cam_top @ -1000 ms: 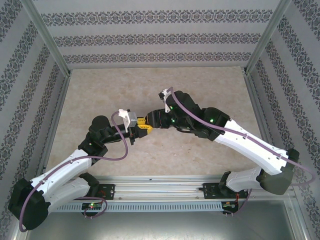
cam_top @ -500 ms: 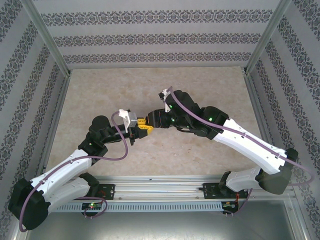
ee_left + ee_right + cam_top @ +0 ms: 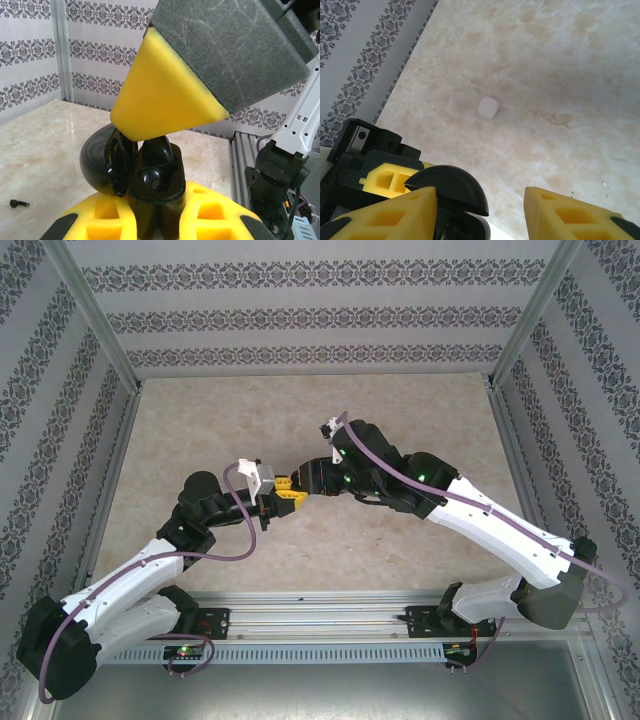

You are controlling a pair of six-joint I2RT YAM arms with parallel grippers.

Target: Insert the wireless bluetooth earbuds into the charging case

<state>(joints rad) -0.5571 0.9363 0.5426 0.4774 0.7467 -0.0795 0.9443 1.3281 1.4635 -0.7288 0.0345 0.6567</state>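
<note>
Beige marble worktop (image 3: 400,400), damask-striped walls (image 3: 320,318), aluminium frame (image 3: 97,320). Left fingers (image 3: 100,225) pinching open black charging case (image 3: 155,175); right fingers (image 3: 570,210) spread right by it.

the two arms meet over the middle of the table (image 3: 200,420); the charging case (image 3: 157,170) stands upright, clamped between the fingers of the left gripper (image 3: 160,220); one spread finger of the right gripper (image 3: 480,215) hangs just above the case; one earbud (image 3: 19,203) lies on the table, well apart from the case; a small square object (image 3: 488,107) lies on the table beyond the right gripper
</note>
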